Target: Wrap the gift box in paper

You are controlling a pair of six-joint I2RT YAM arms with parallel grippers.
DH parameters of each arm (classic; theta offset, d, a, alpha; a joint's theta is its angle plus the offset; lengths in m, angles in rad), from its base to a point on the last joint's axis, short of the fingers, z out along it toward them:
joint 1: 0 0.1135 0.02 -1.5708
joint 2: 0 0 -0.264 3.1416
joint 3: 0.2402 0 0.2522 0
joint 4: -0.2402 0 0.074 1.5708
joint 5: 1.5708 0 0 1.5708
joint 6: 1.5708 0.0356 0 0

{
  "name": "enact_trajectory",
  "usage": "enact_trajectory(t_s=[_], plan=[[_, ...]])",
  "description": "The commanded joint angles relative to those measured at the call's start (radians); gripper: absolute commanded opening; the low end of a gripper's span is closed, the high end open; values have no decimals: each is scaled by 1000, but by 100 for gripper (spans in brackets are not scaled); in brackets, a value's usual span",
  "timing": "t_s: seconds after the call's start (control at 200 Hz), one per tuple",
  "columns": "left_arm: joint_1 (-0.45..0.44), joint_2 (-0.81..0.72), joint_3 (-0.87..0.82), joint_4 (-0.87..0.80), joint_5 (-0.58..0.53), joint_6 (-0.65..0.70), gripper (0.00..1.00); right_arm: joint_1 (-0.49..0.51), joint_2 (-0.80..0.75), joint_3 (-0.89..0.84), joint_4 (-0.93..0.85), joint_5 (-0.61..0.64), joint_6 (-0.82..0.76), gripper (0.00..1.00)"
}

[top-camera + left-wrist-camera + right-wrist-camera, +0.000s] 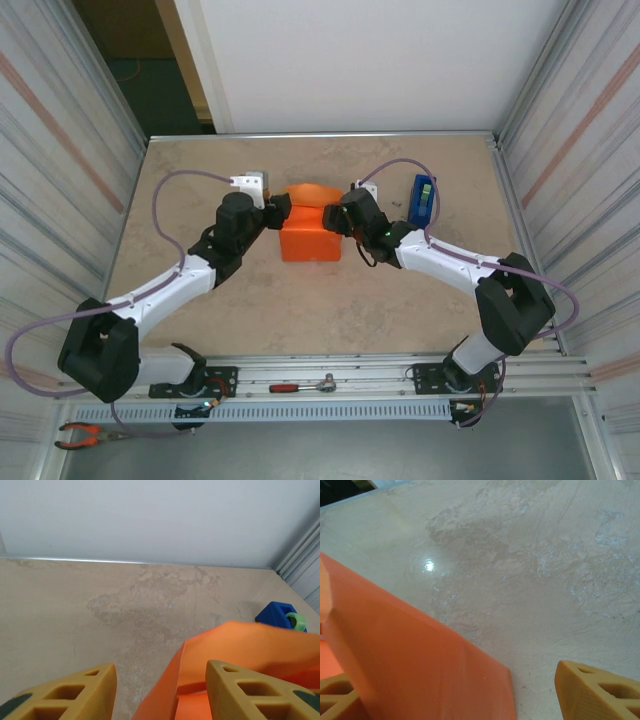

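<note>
The small block-shaped gift box (310, 243), skinned in bright orange, sits at the middle of the beige mottled tabletop (200, 300), between the two wrists. The thin matte bright orange paper (312, 192) rises as a loose flap along the box's far side.

The left gripper (160, 669) stands at the box's far-left corner. Its jaws are parted, with the flap's left edge between them. That edge is close to one tan finger and clear of the other, so nothing is pinched. The right gripper (450, 677) mirrors it at the far-right corner, with its jaws wide. The sheet lies against one finger, and bare table shows before the other.

The step in hand looks like taking this far flap and laying it over the box. To do it well:
- Both grippers should close on the flap at matching height, low enough to control the fold line.
- They should draw the flap taut before bringing it toward the near side, so the crease forms along the box's far top edge.
- The pull should be even on both sides, or the light box may slide or twist.
- A hard tug risks tearing the paper.

The blue plastic tape dispenser (422, 200) stands just right of the right wrist, handy for fixing the fold.
</note>
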Motion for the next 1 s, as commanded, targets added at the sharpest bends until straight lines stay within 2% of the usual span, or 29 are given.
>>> enact_trajectory(t_s=[0.0,0.08,0.15,0.225,0.276,0.396,0.421,0.466,0.486,0.516,0.576,0.616,0.671,0.732,0.782,0.872,0.992], plan=[[-15,-8,-26,5,7,-33,50,-6,6,-27,-80,-2,14,77],[-23,7,-29,14,10,-33,46,-7,6,-26,-80,-4,13,77],[-29,24,-24,18,8,-30,35,-7,6,-27,-82,-4,13,77],[-31,40,-22,24,10,-23,17,-7,6,-25,-82,-6,14,77],[-33,47,-20,29,9,-19,1,-7,6,-25,-82,-6,13,77],[-36,58,-15,32,8,-16,0,-8,7,-25,-83,-7,14,77],[-36,60,-13,28,8,-17,6,-8,9,-24,-83,-8,13,77],[-36,62,-11,25,6,-18,25,-8,9,-23,-83,-8,14,77],[-37,64,-9,25,7,-18,29,-8,9,-22,-83,-9,14,77],[-37,66,-8,26,9,-18,28,-8,10,-23,-83,-9,14,77],[-38,71,-9,33,15,-15,20,-8,11,-21,-83,-9,14,77],[-39,74,-9,36,16,-14,20,-8,11,-20,-83,-11,14,77],[-41,82,-2,35,17,-15,26,-8,11,-21,-83,-11,14,77],[-43,95,7,39,20,-18,40,-10,11,-20,-83,-12,13,77],[-44,107,15,41,24,-18,47,-9,13,-19,-84,-13,12,77],[-47,127,26,45,21,-21,53,-11,14,-14,-90,-18,13,77],[-59,150,28,45,-16,-28,54,-14,19,1,-103,-36,8,77]])
